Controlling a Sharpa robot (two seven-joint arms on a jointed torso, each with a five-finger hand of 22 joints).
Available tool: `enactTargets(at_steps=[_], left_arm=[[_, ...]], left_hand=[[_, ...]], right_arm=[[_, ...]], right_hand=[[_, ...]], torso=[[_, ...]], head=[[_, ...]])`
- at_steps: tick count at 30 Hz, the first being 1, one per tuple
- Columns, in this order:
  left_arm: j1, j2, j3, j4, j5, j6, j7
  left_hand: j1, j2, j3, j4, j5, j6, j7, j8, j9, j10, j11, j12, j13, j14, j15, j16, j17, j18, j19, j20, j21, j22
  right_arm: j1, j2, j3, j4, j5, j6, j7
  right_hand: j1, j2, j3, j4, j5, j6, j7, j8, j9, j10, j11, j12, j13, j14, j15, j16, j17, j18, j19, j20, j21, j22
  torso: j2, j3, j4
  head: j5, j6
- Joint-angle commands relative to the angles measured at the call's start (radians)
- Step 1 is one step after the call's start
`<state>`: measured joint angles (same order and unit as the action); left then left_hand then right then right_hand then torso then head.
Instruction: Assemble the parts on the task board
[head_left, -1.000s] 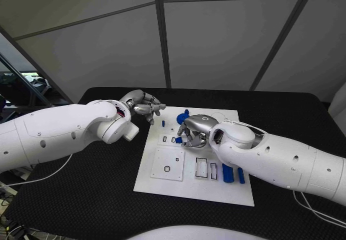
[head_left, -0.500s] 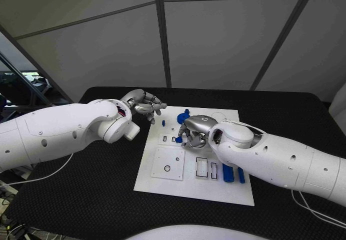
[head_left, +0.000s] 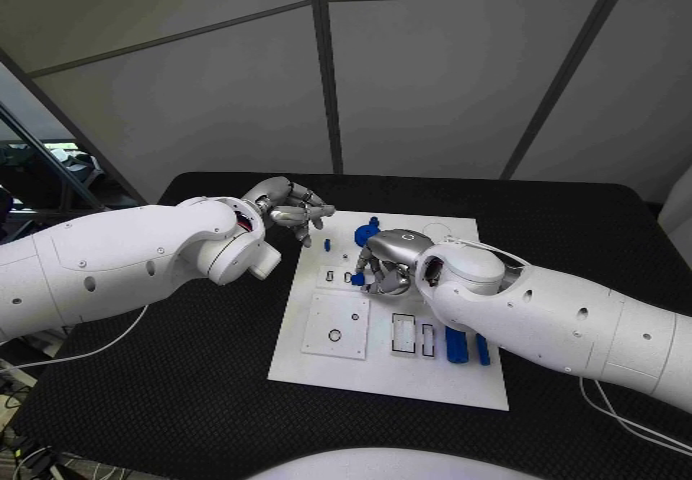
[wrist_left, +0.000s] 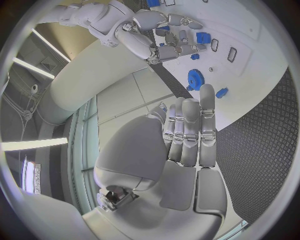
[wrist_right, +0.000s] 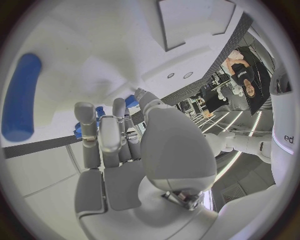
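Head camera first: task board (head_left: 346, 345) sits mid-table on the black mat (head_left: 173, 400). Right hand (head_left: 381, 270) is above the upper middle of the board, fingers curled in around a small blue part (head_left: 358, 280) that peeks out at its fingertips. Whether it's really clamped on that piece or just bunched over it, I can't tell from up here. Left hand (head_left: 293, 212) floats just off the board's far left corner, fingers loosely bent and apart, holding nothing. A blue gear (head_left: 366, 236) stands at the board's far edge, between the two hands, and two long blue bars (head_left: 464, 348) lie side by side near the right edge, close to the near end.

Left wrist cam: left hand (wrist_left: 187, 135) has its fingers straight and side by side, nothing in them, with the gear (wrist_left: 196, 79) just past the fingertips on the board (wrist_left: 250, 60). The right hand (wrist_left: 164, 41) shows farther off, bunched over small blue pieces.

Right wrist cam: right hand (wrist_right: 115, 145) has fingers bent toward the board (wrist_right: 94, 60), bits of blue showing behind the fingertips, grip still unclear. One blue bar (wrist_right: 20, 97) lies off to the side.
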<state>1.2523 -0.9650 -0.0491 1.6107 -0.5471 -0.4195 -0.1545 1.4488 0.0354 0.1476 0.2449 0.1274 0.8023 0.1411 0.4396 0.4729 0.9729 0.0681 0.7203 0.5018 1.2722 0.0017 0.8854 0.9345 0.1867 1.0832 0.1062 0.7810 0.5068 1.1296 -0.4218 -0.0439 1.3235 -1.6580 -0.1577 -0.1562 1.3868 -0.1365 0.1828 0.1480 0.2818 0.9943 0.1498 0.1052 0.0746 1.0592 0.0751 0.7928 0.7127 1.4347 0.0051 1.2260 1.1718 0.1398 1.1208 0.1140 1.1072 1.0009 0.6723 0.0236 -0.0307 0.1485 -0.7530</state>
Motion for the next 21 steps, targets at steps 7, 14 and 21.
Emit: enactTargets(at_steps=[7,14,21], left_arm=[[0.001,0.003,0.001,0.001,0.002,0.008,0.006],[0.001,0.005,0.001,0.0,0.002,0.012,0.004],[0.001,0.006,0.001,-0.001,0.002,0.013,0.002]], left_hand=[[0.003,-0.011,0.006,0.0,0.005,0.008,0.002,0.005,-0.001,0.006,-0.003,0.005,-0.001,-0.002,-0.002,-0.003,-0.001,-0.003,0.007,-0.001,-0.005,-0.002],[0.003,-0.014,0.011,-0.001,0.005,0.008,0.002,0.005,-0.002,0.005,-0.002,0.006,-0.003,-0.003,-0.002,-0.004,-0.002,-0.003,0.008,-0.001,-0.006,-0.002],[0.003,-0.017,0.018,-0.002,0.005,0.008,0.002,0.006,-0.004,0.005,-0.002,0.007,-0.005,-0.003,-0.002,-0.004,-0.004,-0.003,0.009,-0.001,-0.007,-0.003]], right_arm=[[-0.004,0.008,-0.002,-0.007,0.003,0.017,-0.006],[-0.006,0.012,-0.002,-0.011,0.001,0.021,-0.017],[-0.008,0.012,-0.002,-0.011,-0.018,0.047,-0.035]], right_hand=[[-0.002,0.016,0.002,0.01,-0.008,0.025,-0.004,0.017,0.003,0.006,-0.014,0.016,0.008,0.006,-0.012,0.019,0.01,-0.007,0.014,-0.006,0.015,0.016],[0.0,0.018,0.004,0.009,-0.008,0.032,-0.007,0.022,0.004,0.009,-0.017,0.021,0.01,0.008,-0.014,0.023,0.013,-0.008,0.018,-0.008,0.02,0.021],[0.014,0.023,0.016,0.0,-0.005,0.048,-0.013,0.035,0.006,0.017,-0.023,0.032,0.018,0.015,-0.019,0.038,0.024,-0.012,0.034,-0.012,0.038,0.043]], torso=[[0.0,-0.0002,0.0004],[0.0,-0.0002,-0.0001],[0.0,-0.0002,0.0005]], head=[[0.001,-0.003],[0.001,-0.004],[0.001,-0.007]])
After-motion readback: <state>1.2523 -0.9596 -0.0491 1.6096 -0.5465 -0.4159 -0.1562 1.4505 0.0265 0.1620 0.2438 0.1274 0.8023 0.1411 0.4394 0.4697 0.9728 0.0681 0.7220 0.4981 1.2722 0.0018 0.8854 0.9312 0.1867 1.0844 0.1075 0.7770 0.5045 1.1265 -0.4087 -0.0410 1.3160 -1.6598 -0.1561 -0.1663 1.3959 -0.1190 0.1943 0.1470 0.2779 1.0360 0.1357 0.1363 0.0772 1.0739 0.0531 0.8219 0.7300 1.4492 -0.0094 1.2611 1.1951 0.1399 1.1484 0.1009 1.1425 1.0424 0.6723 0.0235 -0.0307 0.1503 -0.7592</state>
